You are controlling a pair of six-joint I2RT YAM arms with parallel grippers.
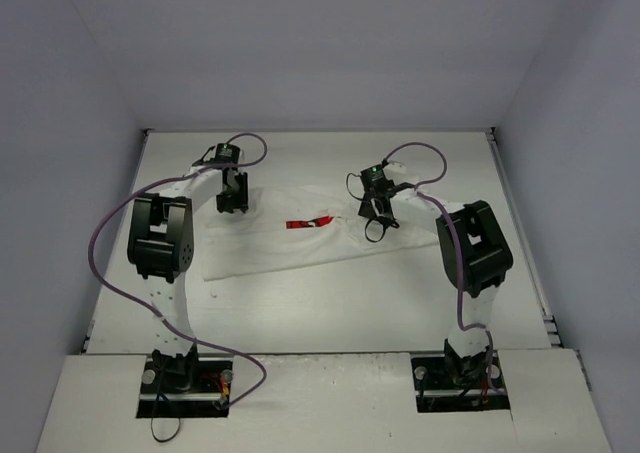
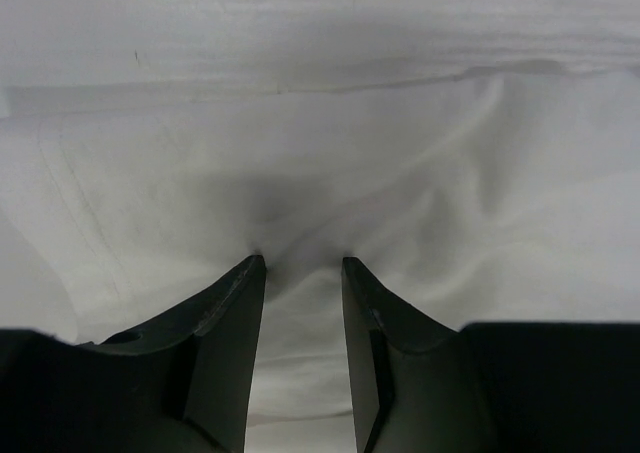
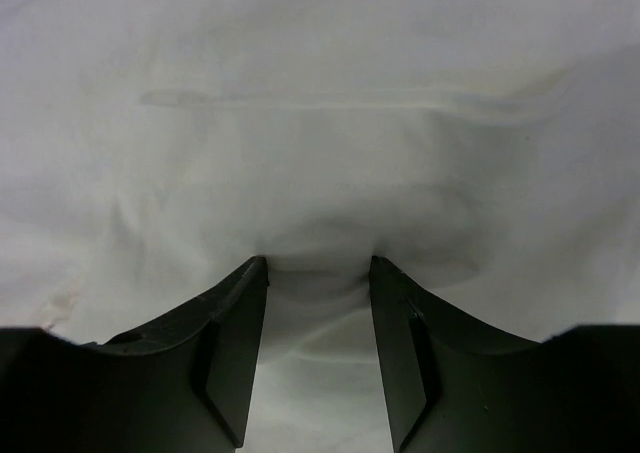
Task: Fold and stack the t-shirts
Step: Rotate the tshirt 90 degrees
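Note:
The white t-shirt (image 1: 290, 245) lies as a wide, partly folded band across the middle of the table, with a thin strip of its red print (image 1: 308, 223) showing at the upper fold. My left gripper (image 1: 232, 205) points down onto the shirt's far left edge. In the left wrist view its jaws (image 2: 300, 263) stand open, tips pressed into the white cloth (image 2: 400, 173), which puckers between them. My right gripper (image 1: 377, 229) points down onto the shirt's far right part. Its jaws (image 3: 318, 261) are open too, tips dug into the cloth (image 3: 320, 133), with a small ridge between them.
The white table (image 1: 330, 313) is boxed in by grey walls at the back and both sides. Its back edge (image 1: 320, 131) runs just beyond the shirt. Purple cables (image 1: 110, 233) loop off both arms. The arm bases (image 1: 185, 373) stand at the near edge.

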